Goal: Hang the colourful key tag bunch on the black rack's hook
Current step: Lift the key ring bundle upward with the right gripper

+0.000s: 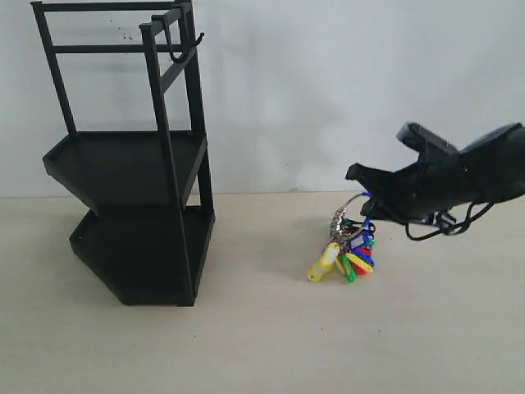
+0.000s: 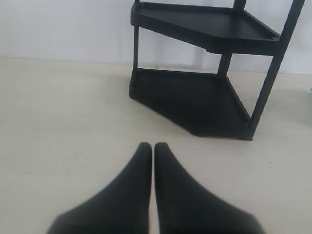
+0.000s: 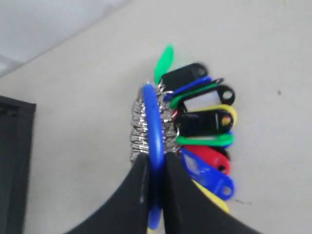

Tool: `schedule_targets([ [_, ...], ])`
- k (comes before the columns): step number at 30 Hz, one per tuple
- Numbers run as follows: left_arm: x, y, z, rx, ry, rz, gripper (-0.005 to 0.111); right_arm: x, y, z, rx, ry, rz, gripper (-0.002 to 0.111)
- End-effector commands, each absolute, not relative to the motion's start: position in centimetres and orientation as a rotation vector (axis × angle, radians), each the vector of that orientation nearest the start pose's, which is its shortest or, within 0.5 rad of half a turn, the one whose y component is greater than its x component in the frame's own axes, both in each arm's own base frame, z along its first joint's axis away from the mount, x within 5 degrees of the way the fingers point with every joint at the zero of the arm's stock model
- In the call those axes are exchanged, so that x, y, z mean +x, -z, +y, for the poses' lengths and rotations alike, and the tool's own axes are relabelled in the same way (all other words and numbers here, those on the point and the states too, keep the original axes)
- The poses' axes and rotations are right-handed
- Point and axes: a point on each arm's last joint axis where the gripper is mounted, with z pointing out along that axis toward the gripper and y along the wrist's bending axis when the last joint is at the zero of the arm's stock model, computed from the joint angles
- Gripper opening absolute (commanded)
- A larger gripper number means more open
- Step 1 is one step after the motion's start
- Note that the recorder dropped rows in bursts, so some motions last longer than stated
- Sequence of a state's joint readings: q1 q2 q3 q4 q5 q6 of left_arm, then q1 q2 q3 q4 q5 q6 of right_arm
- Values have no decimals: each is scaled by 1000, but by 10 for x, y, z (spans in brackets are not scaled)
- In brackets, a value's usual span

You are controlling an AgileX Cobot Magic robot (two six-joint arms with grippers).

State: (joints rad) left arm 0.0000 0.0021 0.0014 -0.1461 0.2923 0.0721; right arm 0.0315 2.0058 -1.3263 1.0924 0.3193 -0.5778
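The colourful key tag bunch dangles just below the right gripper, pinched by its blue loop. The hook sits high on the black rack, well away from it. If the bunch swings, it could slip that thin pinch or miss the tip. The left gripper is closed, empty.

The right arm is reaching in from the right edge of the exterior view, its black forearm sloping down toward the middle. The right gripper is pointing left and steeply downward. Its two black fingers are pressing in from either side on the blue loop of the bunch, pinching it just behind their tips. The left gripper is aiming forward and slightly down, its two fingers lying tight against each other with the tips touching.
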Motion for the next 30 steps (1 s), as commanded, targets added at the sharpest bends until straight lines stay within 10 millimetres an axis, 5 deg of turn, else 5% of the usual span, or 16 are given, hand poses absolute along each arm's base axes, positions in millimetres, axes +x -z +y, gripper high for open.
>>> schedule_targets([
  [1,55,-188,-4,-24,79,1766,4,421,-241,32,234,-488,2247,0],
  [3,55,-188,-4,-24,79,1766,4,410,-260,35,203,-529,2252,0],
  [7,55,-188,-4,-24,79,1766,4,388,-289,45,-181,-469,2247,0],
  [10,55,-188,-4,-24,79,1766,4,376,-300,32,129,-514,2261,0],
  [11,55,-188,-4,-24,79,1766,4,372,-303,34,88,-516,2267,0],
  [13,55,-188,-4,-24,79,1766,4,362,-310,45,-261,-435,2265,0],
  [14,55,-188,-4,-24,79,1766,4,358,-314,45,-301,-417,2264,0],
  [17,55,-188,-4,-24,79,1766,4,351,-321,33,-1,-473,2291,0],
  [20,55,-188,-4,-24,79,1766,4,338,-328,47,-401,-381,2269,0],
  [23,55,-188,-4,-24,79,1766,4,336,-335,40,-96,-450,2289,0],
  [26,55,-188,-4,-24,79,1766,4,327,-337,58,-465,-400,2259,0],
  [29,55,-188,-4,-24,79,1766,4,332,-340,51,-79,-464,2288,0],
  [30,55,-188,-4,-24,79,1766,4,332,-340,53,-101,-470,2283,0],
])
